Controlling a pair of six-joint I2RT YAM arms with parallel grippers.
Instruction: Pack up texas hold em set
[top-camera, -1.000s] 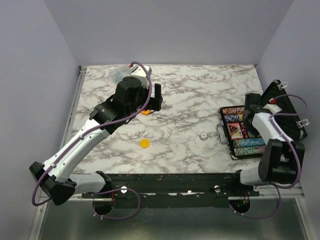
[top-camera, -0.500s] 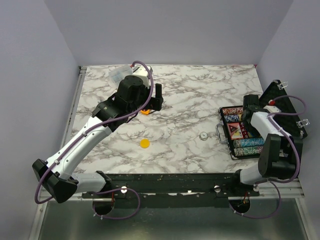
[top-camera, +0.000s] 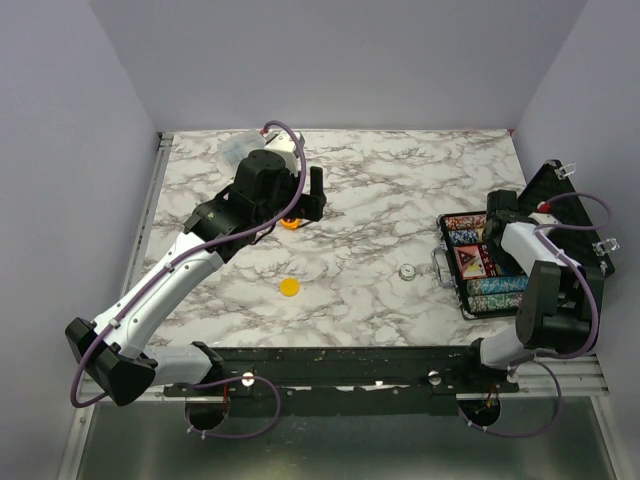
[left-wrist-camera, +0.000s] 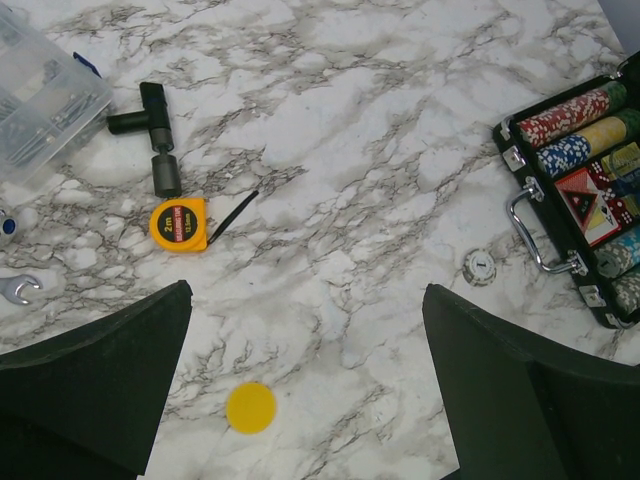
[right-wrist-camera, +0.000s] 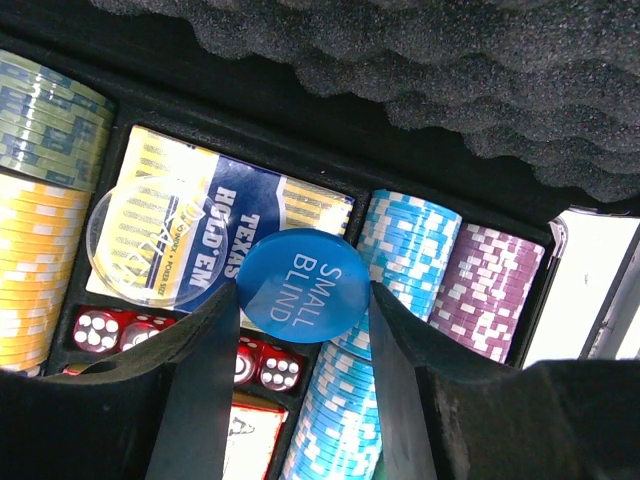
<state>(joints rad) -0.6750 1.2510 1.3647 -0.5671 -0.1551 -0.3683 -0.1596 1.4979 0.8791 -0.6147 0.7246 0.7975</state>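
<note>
Right gripper (right-wrist-camera: 303, 300) pinches a blue disc (right-wrist-camera: 305, 283) over the open case; left gripper (left-wrist-camera: 307, 300) is spread wide with nothing in it.
The black briefcase (top-camera: 587, 246) sits at the right edge of the marble table (top-camera: 380, 200) with its lid up, lined with dark egg-crate foam (right-wrist-camera: 400, 60). Inside are chip rows (right-wrist-camera: 405, 260) on edge: yellow, light blue, purple, green-striped. A blue-and-yellow card box (right-wrist-camera: 255, 215) reads TEXAS HOLD'EM, a clear disc (right-wrist-camera: 150, 240) lies on it, and red dice (right-wrist-camera: 100, 330) sit beside. The blue disc reads SMALL BLIND. A yellow disc (left-wrist-camera: 250, 407) and a white disc (left-wrist-camera: 481, 267) lie loose on the table, the white one near the case handle. The left gripper hovers above the table near the orange tape measure (left-wrist-camera: 178, 223).
</note>
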